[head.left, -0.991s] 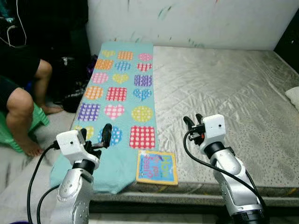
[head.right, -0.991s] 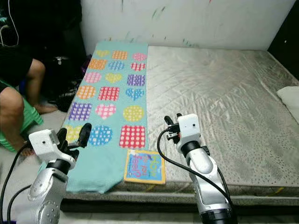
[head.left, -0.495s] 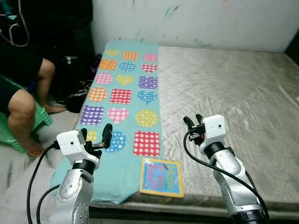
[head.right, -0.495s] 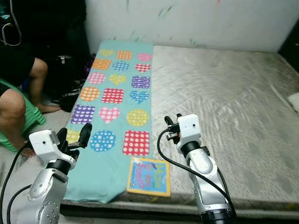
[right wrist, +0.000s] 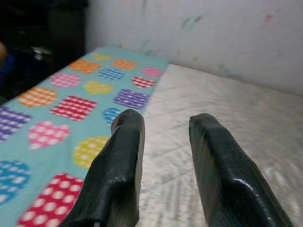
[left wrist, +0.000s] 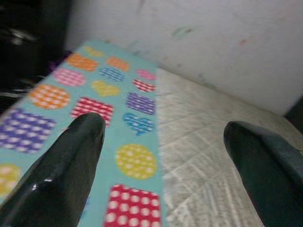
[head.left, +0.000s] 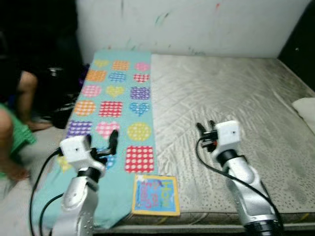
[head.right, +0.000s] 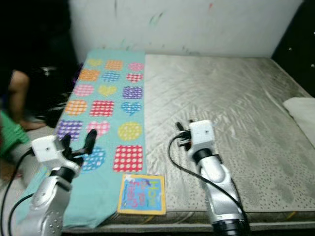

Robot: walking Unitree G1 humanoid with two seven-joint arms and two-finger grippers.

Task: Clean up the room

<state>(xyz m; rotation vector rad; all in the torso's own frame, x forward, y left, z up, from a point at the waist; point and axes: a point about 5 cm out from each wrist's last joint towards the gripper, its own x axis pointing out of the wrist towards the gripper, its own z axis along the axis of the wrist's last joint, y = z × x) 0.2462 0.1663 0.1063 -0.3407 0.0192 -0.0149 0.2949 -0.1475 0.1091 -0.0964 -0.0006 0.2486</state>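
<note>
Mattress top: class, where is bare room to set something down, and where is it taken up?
Free: the grey mattress from the teal blanket across to the white pillow at its far right edge. Taken: the left strip under the blanket, and the near edge where the book lies.

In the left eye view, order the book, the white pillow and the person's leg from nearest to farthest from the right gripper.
From the right gripper:
1. Book, at the bed's front edge, toward the robot's left.
2. White pillow, far right edge of the mattress.
3. Person's leg, beyond the blanket, far left.
</note>
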